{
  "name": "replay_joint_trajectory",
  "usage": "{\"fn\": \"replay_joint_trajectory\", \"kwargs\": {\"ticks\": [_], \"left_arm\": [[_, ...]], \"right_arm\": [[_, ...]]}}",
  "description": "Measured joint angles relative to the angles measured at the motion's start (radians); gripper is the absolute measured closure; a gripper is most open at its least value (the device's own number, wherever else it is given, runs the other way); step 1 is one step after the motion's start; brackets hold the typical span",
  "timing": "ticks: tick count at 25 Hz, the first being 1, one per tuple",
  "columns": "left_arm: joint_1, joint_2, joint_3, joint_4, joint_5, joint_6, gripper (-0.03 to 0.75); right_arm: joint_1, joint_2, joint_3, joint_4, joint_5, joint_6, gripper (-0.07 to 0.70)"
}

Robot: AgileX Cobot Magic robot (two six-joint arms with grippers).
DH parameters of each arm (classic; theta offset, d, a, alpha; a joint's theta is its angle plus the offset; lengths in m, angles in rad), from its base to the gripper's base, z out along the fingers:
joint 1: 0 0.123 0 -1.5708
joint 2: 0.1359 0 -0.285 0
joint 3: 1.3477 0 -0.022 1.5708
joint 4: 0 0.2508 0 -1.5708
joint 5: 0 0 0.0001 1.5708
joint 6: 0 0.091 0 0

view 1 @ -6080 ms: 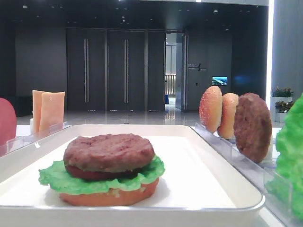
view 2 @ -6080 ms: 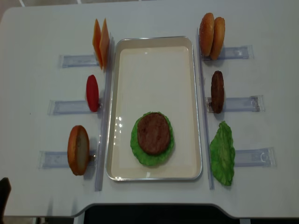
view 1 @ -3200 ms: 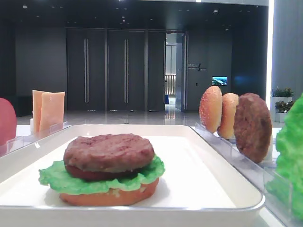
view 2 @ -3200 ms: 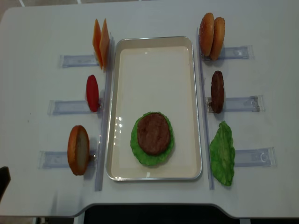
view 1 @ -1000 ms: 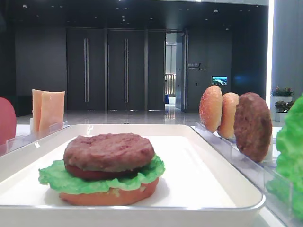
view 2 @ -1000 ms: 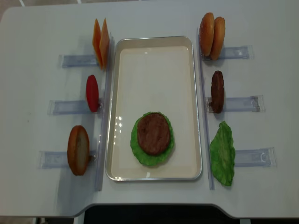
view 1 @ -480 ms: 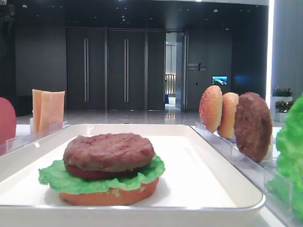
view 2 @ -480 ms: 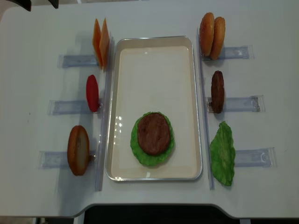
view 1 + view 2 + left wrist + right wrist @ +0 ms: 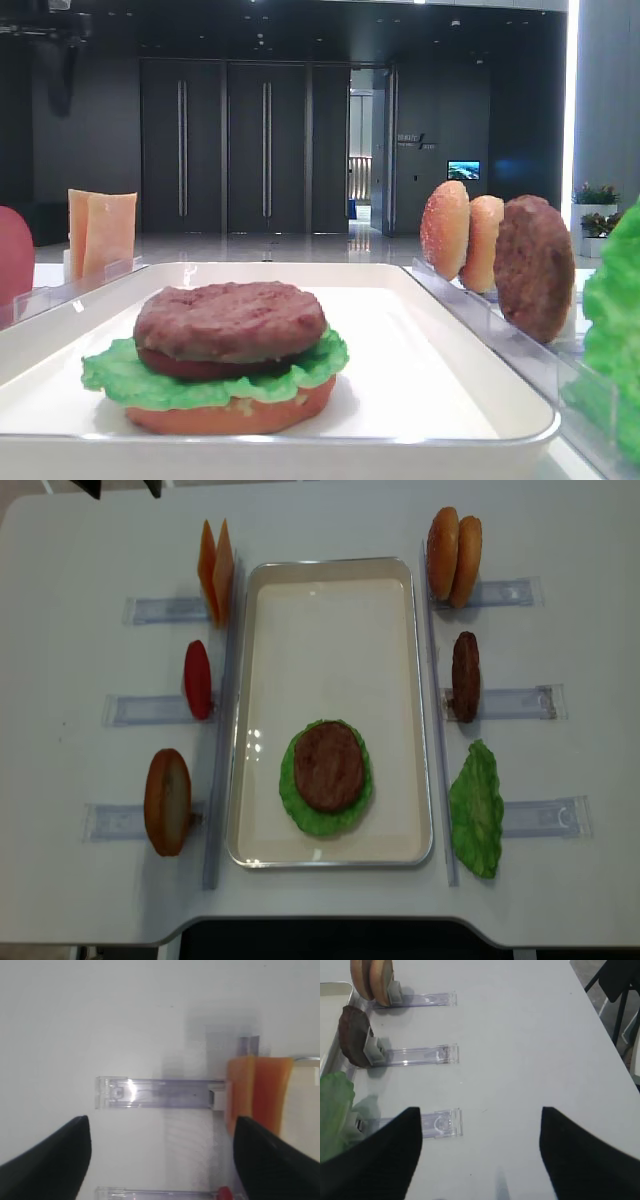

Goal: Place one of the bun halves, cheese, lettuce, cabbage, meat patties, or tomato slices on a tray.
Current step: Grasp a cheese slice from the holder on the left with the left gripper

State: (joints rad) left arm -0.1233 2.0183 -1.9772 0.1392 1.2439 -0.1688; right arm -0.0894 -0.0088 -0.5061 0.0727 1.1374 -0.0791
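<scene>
Bright, even light overhead on a white surface point(image 9: 330, 520); dark hall behind.

From above, everything is sharp, shadows soft and short, falling right of the upright pieces; a small glare patch sits on the tray point(image 9: 255, 742) floor; in the low view the tray's near rim and the lettuce point(image 9: 612, 330) at the right edge are blurred, a bright strip burning out top right; the left wrist view is soft and hazy, the cheese point(image 9: 257, 1092) smeared; both wrist views show the jaws as black silhouettes.

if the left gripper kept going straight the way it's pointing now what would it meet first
Probably the clear rack on the table; the left gripper is open and aimed down at it. The cheese stands just to one side, though depth is unclear.
</scene>
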Motion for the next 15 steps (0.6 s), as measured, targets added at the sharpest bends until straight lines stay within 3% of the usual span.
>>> {"fn": "replay_joint_trajectory", "kwargs": {"ticks": [7,15], "left_arm": [[-0.102,0.057,-0.006,-0.003,-0.008,-0.128,0.024],[-0.174,0.103,-0.006,-0.017,-0.096,-0.239,0.024]], "right_arm": [[0.000,0.000,0.000,0.000,0.000,0.000,0.155],[0.000,0.000,0.000,0.000,0.000,0.000,0.155]]}}
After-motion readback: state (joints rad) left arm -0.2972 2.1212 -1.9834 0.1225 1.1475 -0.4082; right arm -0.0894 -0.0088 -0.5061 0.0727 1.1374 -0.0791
